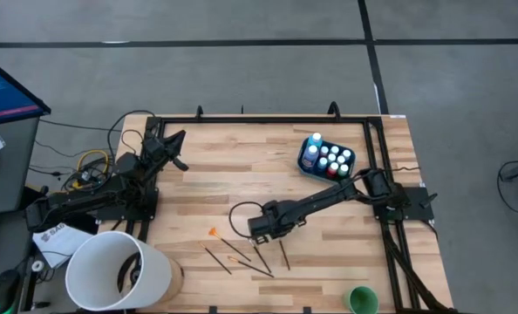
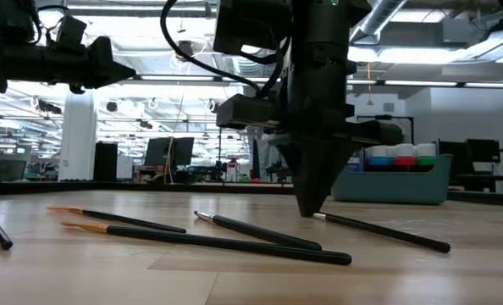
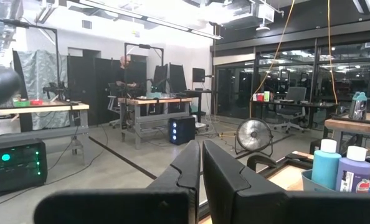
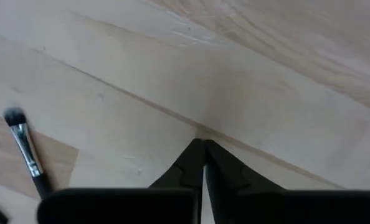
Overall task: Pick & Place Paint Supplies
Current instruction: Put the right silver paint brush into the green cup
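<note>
Several thin dark brushes (image 1: 250,255) lie flat on the wooden table near its front edge. My right gripper (image 1: 261,232) stands over them, pointing straight down, fingers shut, tips (image 2: 311,212) at the table top. One brush (image 2: 378,230) ends right beside those tips. Another brush (image 4: 26,149) lies off to the side. White-capped paint bottles (image 1: 333,159) stand in a teal tub (image 1: 308,166) at the far right. My left gripper (image 3: 202,167) waits shut above the table's far left corner, holding nothing. My right gripper comes from above with its shut fingertips (image 4: 194,155) down at the bare wood. No brush shows between them in the right wrist view. In the low view a brush's end (image 2: 321,217) lies at the tips; whether they touch it I cannot tell.
A big white bucket (image 1: 119,270) stands at the near left corner. A green cup (image 1: 361,301) sits at the near right edge, and a small orange bit (image 1: 213,231) lies left of the gripper. Bare wood stretches across the middle of the table (image 1: 233,174).
</note>
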You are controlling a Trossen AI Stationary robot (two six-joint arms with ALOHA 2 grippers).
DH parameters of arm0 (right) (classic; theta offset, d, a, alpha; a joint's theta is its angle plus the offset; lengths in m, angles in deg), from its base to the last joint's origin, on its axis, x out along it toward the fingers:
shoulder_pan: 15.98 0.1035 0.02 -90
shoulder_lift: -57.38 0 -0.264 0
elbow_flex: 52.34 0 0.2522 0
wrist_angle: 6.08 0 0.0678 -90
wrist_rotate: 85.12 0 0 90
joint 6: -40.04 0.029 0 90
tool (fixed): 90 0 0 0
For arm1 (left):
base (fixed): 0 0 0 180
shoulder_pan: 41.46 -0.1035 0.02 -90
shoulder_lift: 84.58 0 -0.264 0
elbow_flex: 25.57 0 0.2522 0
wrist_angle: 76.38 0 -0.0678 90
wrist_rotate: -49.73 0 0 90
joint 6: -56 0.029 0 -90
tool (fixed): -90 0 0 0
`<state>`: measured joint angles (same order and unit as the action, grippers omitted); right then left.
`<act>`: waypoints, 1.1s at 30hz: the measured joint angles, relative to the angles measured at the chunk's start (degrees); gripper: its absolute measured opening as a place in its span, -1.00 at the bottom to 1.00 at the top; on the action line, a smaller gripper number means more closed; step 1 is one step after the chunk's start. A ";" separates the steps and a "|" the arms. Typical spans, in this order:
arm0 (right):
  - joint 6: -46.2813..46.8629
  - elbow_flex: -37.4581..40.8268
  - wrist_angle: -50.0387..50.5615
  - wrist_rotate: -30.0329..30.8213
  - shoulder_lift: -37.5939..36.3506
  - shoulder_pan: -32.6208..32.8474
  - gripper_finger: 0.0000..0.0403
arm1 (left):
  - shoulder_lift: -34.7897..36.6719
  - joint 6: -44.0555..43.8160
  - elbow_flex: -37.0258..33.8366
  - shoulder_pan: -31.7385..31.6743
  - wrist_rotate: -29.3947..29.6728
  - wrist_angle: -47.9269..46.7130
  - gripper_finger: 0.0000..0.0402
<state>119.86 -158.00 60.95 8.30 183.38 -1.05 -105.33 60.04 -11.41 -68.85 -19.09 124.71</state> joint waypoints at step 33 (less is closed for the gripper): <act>32.59 3.03 36.83 54.26 -31.72 38.87 -1.00 | -0.31 -0.01 0.00 0.00 0.00 0.22 -0.96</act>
<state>152.45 -154.97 97.78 62.57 151.66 37.83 -105.64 60.03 -11.41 -68.84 -19.09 124.93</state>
